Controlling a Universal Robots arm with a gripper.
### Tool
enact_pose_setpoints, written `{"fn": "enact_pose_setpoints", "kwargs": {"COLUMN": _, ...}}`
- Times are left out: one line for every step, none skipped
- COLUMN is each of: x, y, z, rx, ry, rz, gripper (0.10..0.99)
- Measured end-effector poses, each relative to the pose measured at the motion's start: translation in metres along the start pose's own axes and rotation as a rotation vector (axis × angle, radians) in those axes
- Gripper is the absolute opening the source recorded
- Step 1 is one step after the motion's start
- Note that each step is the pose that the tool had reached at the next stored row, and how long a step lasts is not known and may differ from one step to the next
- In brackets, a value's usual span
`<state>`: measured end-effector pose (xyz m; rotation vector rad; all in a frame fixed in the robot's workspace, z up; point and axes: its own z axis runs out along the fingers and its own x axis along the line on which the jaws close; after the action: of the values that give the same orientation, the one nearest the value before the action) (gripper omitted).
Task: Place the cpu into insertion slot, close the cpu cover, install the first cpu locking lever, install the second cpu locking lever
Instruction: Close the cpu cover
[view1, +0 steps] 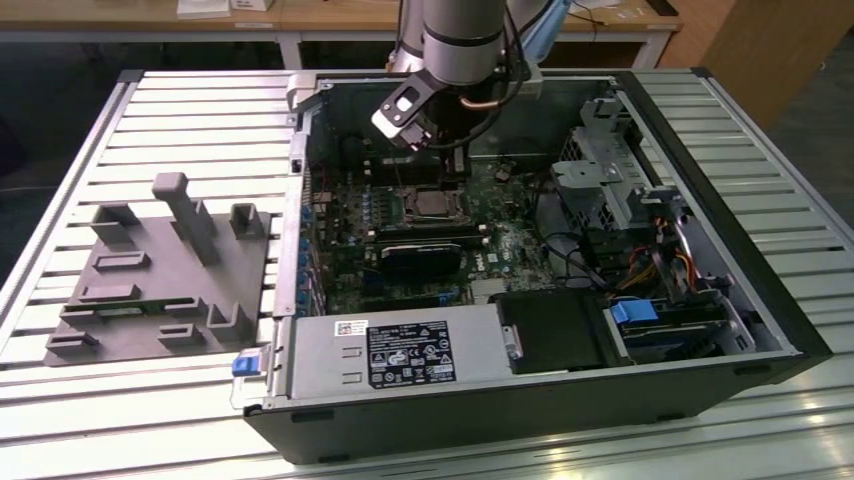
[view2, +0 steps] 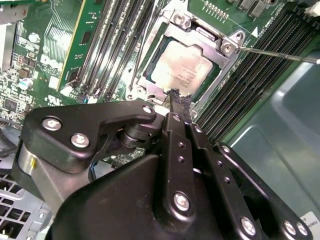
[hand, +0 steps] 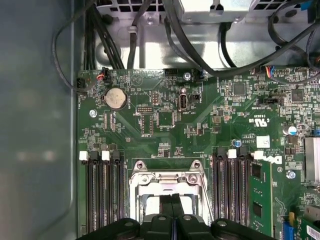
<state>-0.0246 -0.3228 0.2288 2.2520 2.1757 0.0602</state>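
Open black desktop computer case (view1: 534, 420) lying on its side on a slatted grey metal table (view1: 174, 110). A grey moulded fixture with upright pegs (view1: 160, 270) sits on the table at the exterior view's left.

The arm reaches down into the case over the green motherboard (hand: 165, 115). The black two-fingered gripper (view2: 180, 100) has its jaws pressed together with nothing between them. Its tips hover over the far right part of the insertion slot (hand: 150, 175), a small square socket framed in silvery metal.

The cpu (view2: 177, 65), a flat square chip with a silver-grey metal top, is seated in the slot. The cpu cover (view2: 202, 33), a thin silvery frame plate, lies around it, the chip showing through its window. A thin metal lever rod (view2: 280, 54) juts out sideways from one corner of the socket. Long narrow black memory slots (hand: 102, 195) flank the socket on both sides. A round silver coin cell (hand: 116, 98) sits farther along the board.
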Motion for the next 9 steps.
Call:
{"fn": "enact_pose_setpoints", "kwargs": {"x": -0.0001, "y": -0.0007, "z": 0.0003, "rx": 0.000, "ry": 0.0000, "rz": 0.000, "gripper": 0.106}}
{"fn": "enact_pose_setpoints", "kwargs": {"x": -0.0002, "y": -0.0015, "z": 0.0006, "rx": 0.000, "ry": 0.0000, "rz": 0.000, "gripper": 0.106}}
{"fn": "enact_pose_setpoints", "kwargs": {"x": -0.0004, "y": -0.0024, "z": 0.0010, "rx": 0.000, "ry": -0.0001, "rz": 0.000, "gripper": 0.106}}
{"fn": "enact_pose_setpoints", "kwargs": {"x": -0.0007, "y": -0.0034, "z": 0.0013, "rx": 0.000, "ry": 0.0000, "rz": 0.000, "gripper": 0.106}}
{"fn": "enact_pose_setpoints", "kwargs": {"x": -0.0010, "y": -0.0044, "z": 0.0017, "rx": 0.000, "ry": 0.0001, "rz": 0.000, "gripper": 0.106}}
{"fn": "enact_pose_setpoints", "kwargs": {"x": -0.0013, "y": -0.0054, "z": 0.0020, "rx": 0.000, "ry": 0.0000, "rz": 0.000, "gripper": 0.106}}
{"fn": "enact_pose_setpoints", "kwargs": {"x": -0.0017, "y": -0.0065, "z": 0.0024, "rx": 0.000, "ry": 0.0000, "rz": 0.000, "gripper": 0.106}}
{"fn": "enact_pose_setpoints", "kwargs": {"x": -0.0020, "y": -0.0077, "z": 0.0027, "rx": 0.000, "ry": 0.0000, "rz": 0.000, "gripper": 0.106}}
{"fn": "enact_pose_setpoints", "kwargs": {"x": -0.0022, "y": -0.0090, "z": 0.0031, "rx": 0.000, "ry": 0.0000, "rz": 0.000, "gripper": 0.106}}
